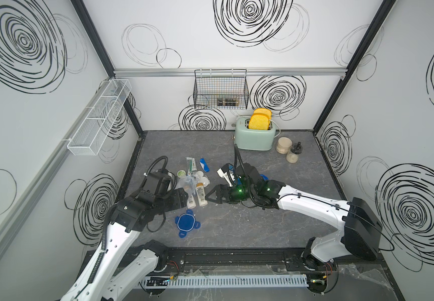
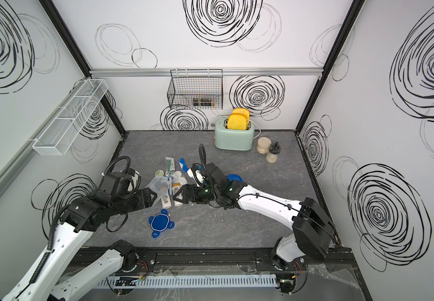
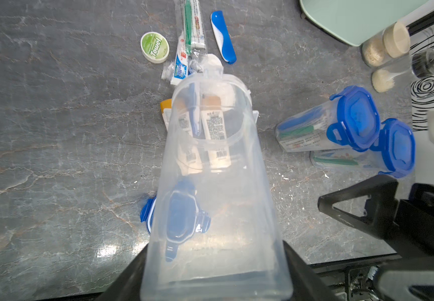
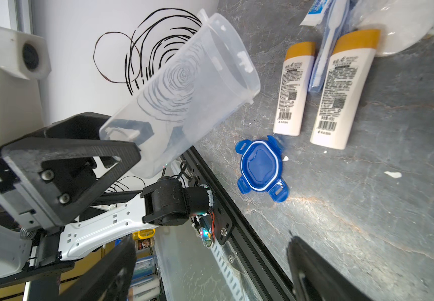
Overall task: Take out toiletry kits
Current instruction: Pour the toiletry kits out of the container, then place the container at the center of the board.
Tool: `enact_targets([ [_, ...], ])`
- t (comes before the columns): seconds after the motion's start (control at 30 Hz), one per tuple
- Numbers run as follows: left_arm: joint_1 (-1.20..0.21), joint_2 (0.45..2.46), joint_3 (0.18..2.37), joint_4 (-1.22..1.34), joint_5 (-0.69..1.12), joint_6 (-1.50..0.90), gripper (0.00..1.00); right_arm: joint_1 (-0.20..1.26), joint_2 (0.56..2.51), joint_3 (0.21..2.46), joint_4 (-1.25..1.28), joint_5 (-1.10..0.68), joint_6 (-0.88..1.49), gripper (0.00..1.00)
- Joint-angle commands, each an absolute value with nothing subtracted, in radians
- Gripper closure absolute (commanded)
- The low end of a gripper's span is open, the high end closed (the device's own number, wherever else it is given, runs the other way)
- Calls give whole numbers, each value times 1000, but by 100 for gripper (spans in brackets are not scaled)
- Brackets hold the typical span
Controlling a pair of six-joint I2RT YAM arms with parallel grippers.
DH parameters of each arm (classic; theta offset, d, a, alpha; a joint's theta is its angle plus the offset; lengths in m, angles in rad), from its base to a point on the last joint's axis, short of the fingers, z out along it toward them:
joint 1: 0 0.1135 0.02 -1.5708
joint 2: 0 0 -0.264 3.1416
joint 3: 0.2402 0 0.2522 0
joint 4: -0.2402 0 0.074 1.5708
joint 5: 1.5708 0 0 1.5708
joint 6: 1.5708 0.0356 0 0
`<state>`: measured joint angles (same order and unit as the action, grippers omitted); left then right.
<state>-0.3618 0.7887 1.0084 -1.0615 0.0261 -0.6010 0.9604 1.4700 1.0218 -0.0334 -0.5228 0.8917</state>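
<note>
Left gripper (image 3: pixel 214 252): clamped on the base end of the clear jar (image 4: pixel 184 91). I hold it tilted off the table (image 3: pixel 54 130), with the open mouth low and pointed at the loose kit. In the right wrist view the jar looks empty.

Right gripper (image 1: pixel 210 197): jaws spread, holding nothing, hovering just beside the cream bottles (image 4: pixel 292 88).

Kit contents, all on the table:
- The two cream bottles lie side by side, tan caps toward the back wall, with a wrapped blue item (image 4: pixel 325 52) between them.
- The toothpaste tube (image 3: pixel 179 70), green sachet (image 3: pixel 192 26), round tin (image 3: pixel 155 47) and folding toothbrush (image 3: pixel 223 36) lie just beyond.

Blue lid (image 4: pixel 261 166): lying loose near the bottle bases.

Two closed jars (image 3: pixel 328 127): standing well apart from the kit, lids on
</note>
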Motion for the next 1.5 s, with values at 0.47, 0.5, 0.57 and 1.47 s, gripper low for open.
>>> enact_targets([
  [0.47,-255,801,712,-476,-344,-695,79,962,1389,963,-19,-509,853,8],
  [0.5,-241,805,692,-446,-359,-694,79,962,1383,955,-20,-508,852,8],
  [0.57,-227,810,646,-391,-422,-696,78,962,1372,938,-20,-510,848,8],
  [1.47,-1,919,402,-179,-75,-720,7,849,1258,905,-121,-511,630,6],
])
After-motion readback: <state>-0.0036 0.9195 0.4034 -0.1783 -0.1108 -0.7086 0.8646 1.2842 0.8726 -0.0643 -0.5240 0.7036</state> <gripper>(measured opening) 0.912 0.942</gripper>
